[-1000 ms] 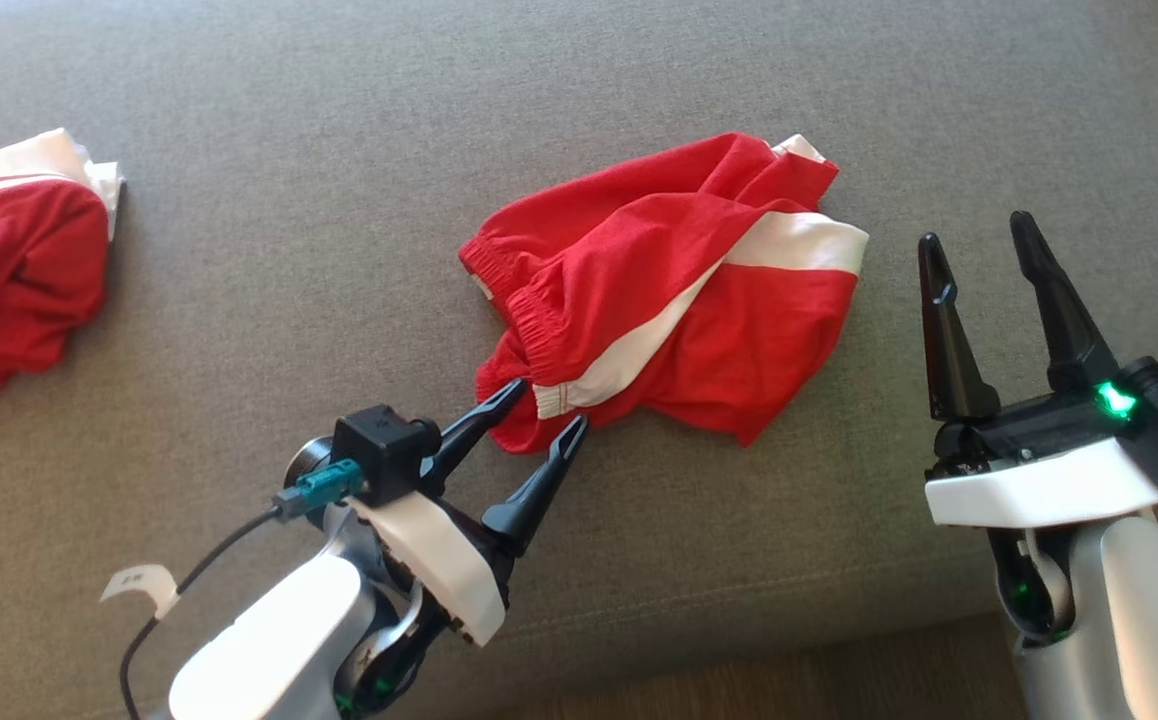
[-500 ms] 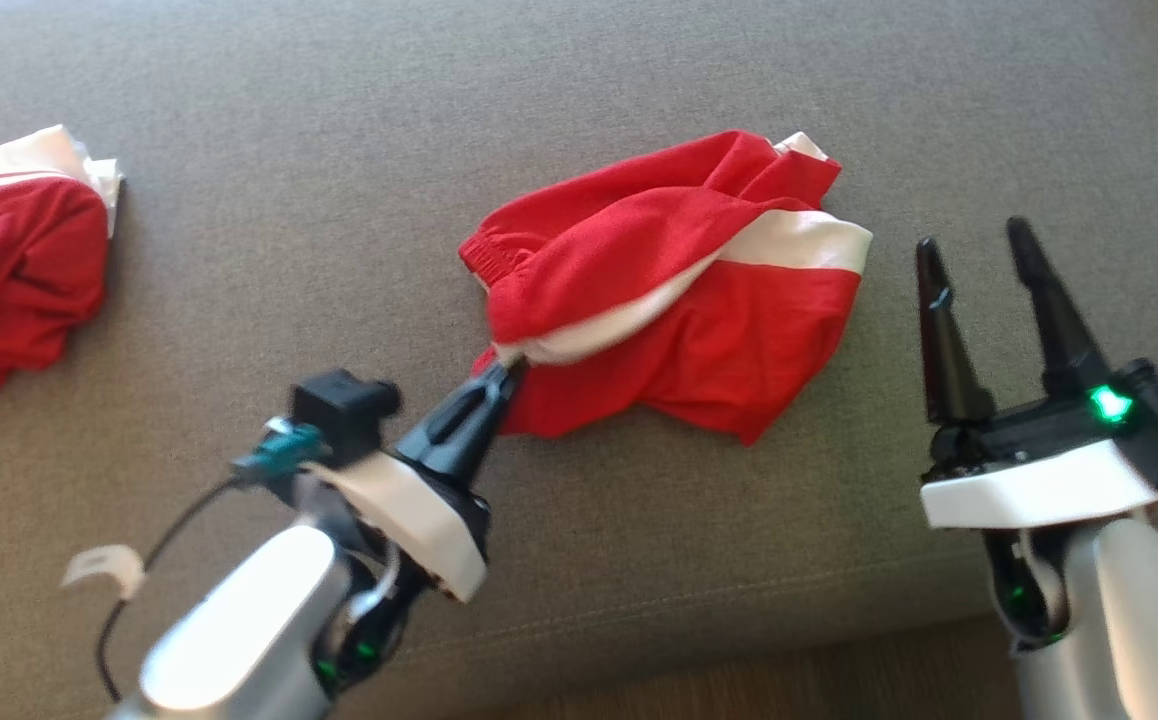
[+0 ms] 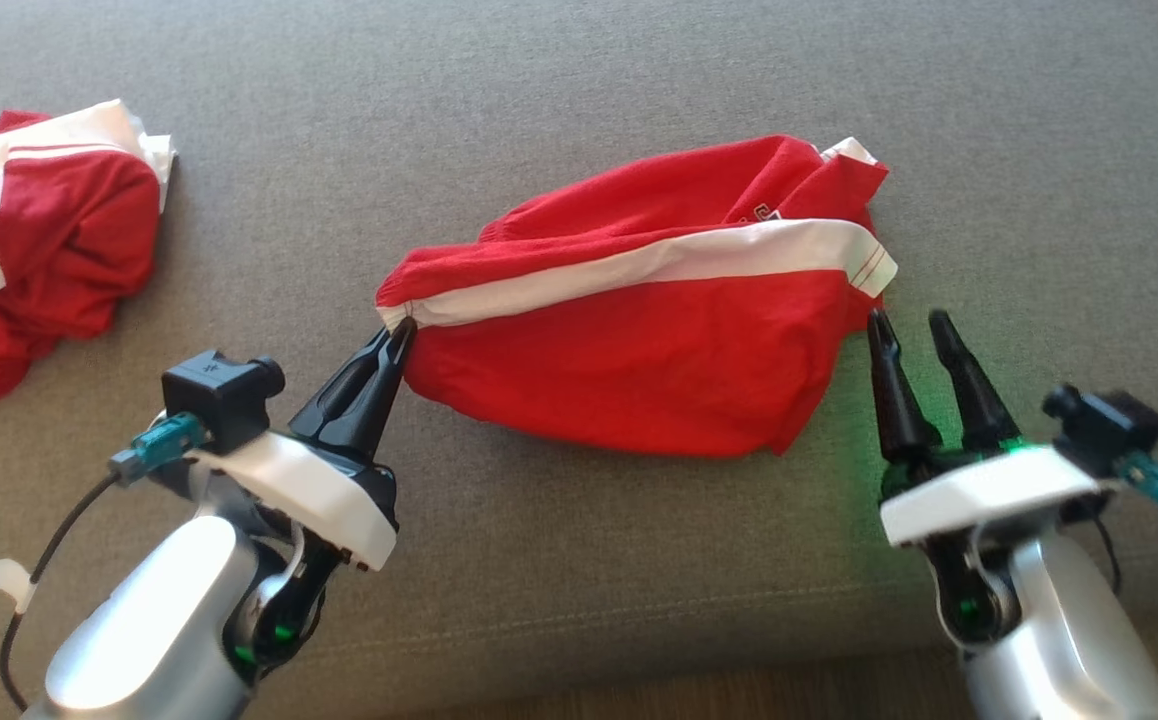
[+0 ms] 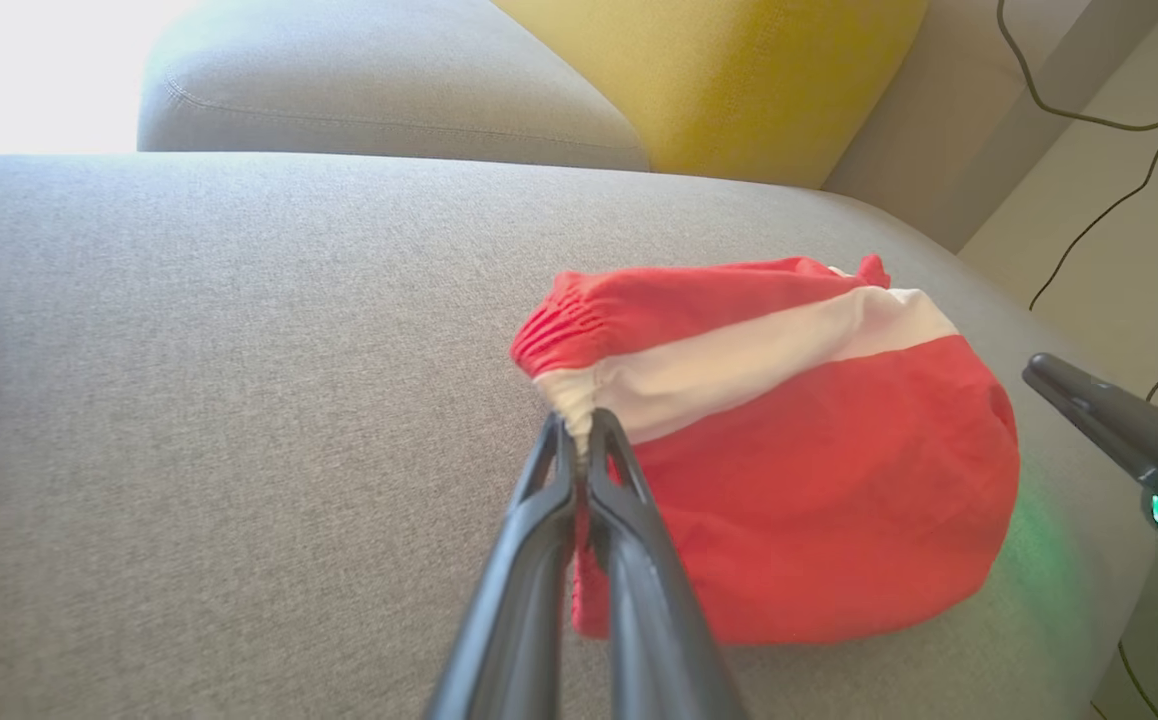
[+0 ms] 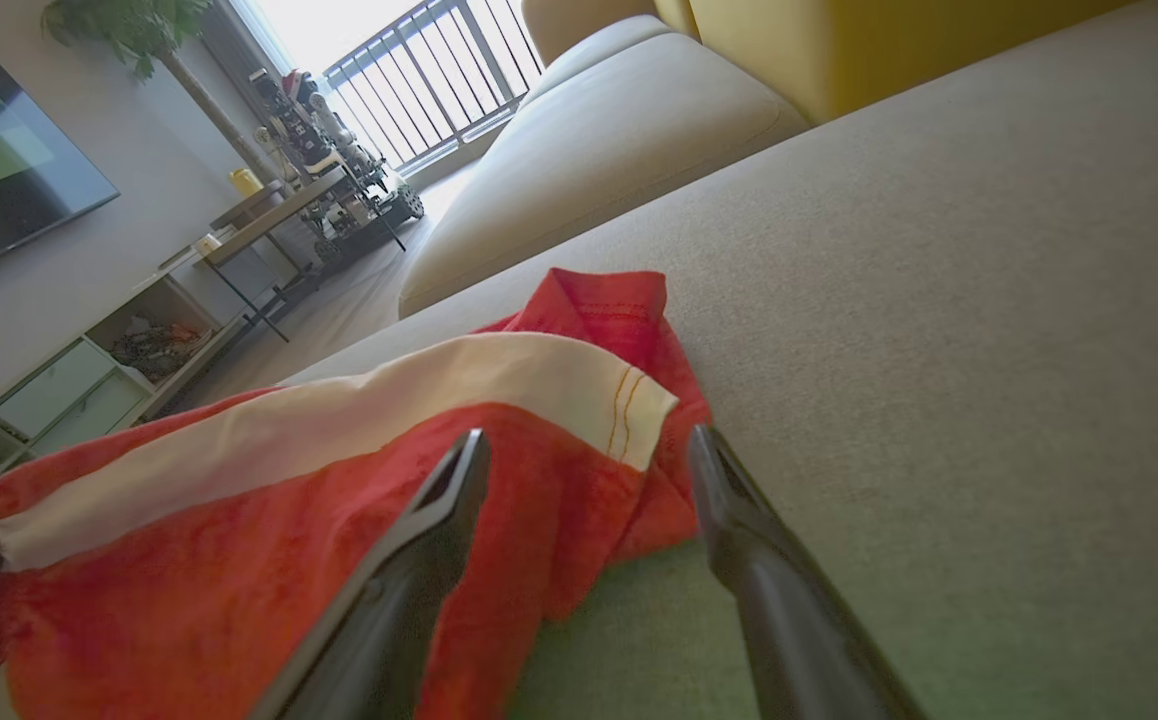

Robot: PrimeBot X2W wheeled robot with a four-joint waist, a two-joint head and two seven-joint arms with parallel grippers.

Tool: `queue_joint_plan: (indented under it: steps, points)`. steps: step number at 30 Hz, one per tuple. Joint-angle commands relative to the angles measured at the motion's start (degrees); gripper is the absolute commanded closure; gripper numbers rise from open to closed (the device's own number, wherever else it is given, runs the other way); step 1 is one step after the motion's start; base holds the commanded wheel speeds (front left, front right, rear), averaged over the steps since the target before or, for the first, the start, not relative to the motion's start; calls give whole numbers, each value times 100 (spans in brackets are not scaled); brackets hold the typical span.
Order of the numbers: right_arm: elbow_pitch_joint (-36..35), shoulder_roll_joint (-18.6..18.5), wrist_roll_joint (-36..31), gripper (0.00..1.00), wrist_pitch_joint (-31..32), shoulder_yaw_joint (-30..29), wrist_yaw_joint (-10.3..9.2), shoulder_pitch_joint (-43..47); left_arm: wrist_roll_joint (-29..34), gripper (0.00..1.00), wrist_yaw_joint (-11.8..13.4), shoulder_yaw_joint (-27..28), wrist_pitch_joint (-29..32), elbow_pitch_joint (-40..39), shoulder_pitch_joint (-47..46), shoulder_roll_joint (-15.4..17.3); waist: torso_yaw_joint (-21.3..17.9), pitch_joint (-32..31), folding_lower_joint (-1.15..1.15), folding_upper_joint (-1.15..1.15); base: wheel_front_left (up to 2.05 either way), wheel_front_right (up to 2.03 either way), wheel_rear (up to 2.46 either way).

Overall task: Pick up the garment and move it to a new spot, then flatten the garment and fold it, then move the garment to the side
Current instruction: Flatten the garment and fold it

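Observation:
The garment (image 3: 639,340) is a pair of red shorts with a white side stripe, stretched out on the grey sofa seat (image 3: 539,100). My left gripper (image 3: 397,335) is shut on its waistband corner, where the white stripe ends; the left wrist view shows the pinch (image 4: 579,430) with the garment (image 4: 799,480) bulging beyond. My right gripper (image 3: 907,325) is open, fingertips just below the garment's right hem corner. In the right wrist view, the open right gripper (image 5: 589,445) faces the hem of the garment (image 5: 499,400), which lies just ahead of the fingers.
A second red and white garment (image 3: 49,230) lies crumpled at the far left of the seat. A yellow cushion (image 4: 729,70) stands at the back. The seat's front edge (image 3: 639,640) runs below both arms. Cables (image 4: 1119,100) hang off to the right.
My left gripper closed on the waistband corner and pulled it left, stretching the garment out. My right gripper moved in to the hem corner, still open. The camera has shifted slightly.

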Motion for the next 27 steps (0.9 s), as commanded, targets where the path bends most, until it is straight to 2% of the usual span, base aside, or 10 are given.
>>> queue_joint_plan:
  steps: [1,12,14,20,22,26,27]
  points:
    - [-91,-17,-14,0,-36,155,-1,-301,2,100,29,271,-92,-168,-123,200,15,4,0,0,0,0,0]
    - [894,-17,-44,2,-36,204,-1,-853,98,100,39,186,-148,-47,-155,169,172,-15,0,0,0,0,0]
    - [984,-17,-32,11,-36,176,-1,-885,105,100,38,178,-155,-33,-159,172,192,-12,0,0,0,0,0]
    - [1072,-17,-96,52,-36,124,-1,-1003,124,100,45,167,-172,-26,-177,189,217,33,0,0,0,0,0]
    - [1061,-17,-184,58,-36,113,-1,-1038,129,100,54,166,-171,-34,-187,198,224,51,0,0,0,0,0]
    - [1015,-17,-289,55,-36,91,-1,-1064,132,100,68,165,-170,-47,-202,218,237,76,0,0,0,0,0]
    - [1001,-17,-300,59,-36,91,-1,-1062,130,100,70,164,-170,-49,-203,221,239,79,0,0,0,0,0]
